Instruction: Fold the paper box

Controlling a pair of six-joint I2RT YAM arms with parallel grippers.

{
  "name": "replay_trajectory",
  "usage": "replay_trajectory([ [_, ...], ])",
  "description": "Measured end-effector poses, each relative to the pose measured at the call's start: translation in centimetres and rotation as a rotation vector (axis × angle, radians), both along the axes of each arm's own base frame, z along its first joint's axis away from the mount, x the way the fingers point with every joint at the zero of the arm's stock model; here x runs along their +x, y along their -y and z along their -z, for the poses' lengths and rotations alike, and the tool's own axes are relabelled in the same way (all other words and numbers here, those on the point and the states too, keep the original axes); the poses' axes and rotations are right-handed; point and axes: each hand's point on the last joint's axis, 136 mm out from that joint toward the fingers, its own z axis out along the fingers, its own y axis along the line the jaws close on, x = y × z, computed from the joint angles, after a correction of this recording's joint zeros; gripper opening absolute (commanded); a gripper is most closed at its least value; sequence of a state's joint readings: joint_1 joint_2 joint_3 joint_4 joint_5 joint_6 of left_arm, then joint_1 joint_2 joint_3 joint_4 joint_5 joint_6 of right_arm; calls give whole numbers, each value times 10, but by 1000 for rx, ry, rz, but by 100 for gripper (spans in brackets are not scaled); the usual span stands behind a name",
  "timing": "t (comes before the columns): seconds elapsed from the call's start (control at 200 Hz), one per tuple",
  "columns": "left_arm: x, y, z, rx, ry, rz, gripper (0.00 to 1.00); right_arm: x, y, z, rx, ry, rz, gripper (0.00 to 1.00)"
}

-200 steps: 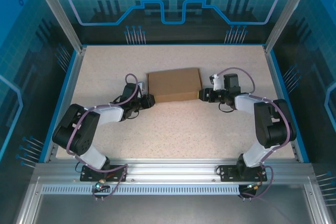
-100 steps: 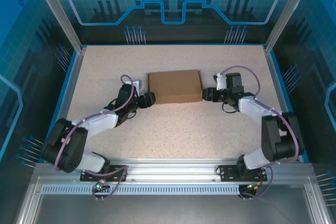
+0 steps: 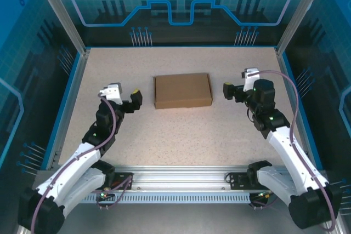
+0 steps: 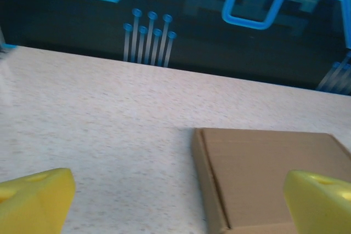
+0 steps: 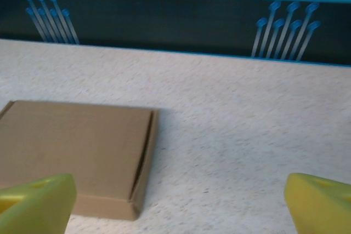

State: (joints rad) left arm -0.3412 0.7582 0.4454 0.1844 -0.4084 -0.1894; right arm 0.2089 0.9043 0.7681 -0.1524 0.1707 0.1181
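The paper box (image 3: 183, 90) lies flat on the speckled table (image 3: 181, 135), about in the middle between the left and right sides and a little toward the far side. It is a brown cardboard box, shallow and rectangular, and its lid lies down on top. Nothing touches it.

In the left wrist view the box (image 4: 274, 179) is in the lower right part of the picture, and the fold line along its left edge can be seen. In the right wrist view the box (image 5: 71, 157) is in the lower left part. There a thin dark gap shows along the right edge of the lid.

The left gripper (image 3: 135, 98) is to the left of the box, near it but apart from it. Its yellow fingers (image 4: 33, 198) stand wide apart at the two lower corners of its wrist view, so it is released and holds nothing. The right gripper (image 3: 227, 90) is to the right of the box, also near but not touching. Its fingers (image 5: 35, 201) are spread wide in the same way, and nothing is between them.

Both arms reach up from the metal rail (image 3: 181, 176) at the near edge of the table. Behind the table stands a dark wall (image 3: 175, 4) with blue lines.
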Motion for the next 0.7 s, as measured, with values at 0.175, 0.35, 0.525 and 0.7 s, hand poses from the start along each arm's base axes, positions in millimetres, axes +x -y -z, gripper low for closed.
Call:
replay_trajectory([
  [0.175, -10, -28, 22, 85, -8, -97, 99, -11, 19, 19, -40, -8, 86, 100],
  [0.35, -6, -49, 55, 166, -64, -155, 99, -13, 28, 80, -91, -91, 128, 100],
  [0.525, 11, -67, 94, 200, -176, -184, 99, -12, 40, 139, -163, -179, 152, 100],
  [0.7, 31, -65, 129, 189, -232, -131, 99, 3, 54, 155, -173, -162, 188, 100],
])
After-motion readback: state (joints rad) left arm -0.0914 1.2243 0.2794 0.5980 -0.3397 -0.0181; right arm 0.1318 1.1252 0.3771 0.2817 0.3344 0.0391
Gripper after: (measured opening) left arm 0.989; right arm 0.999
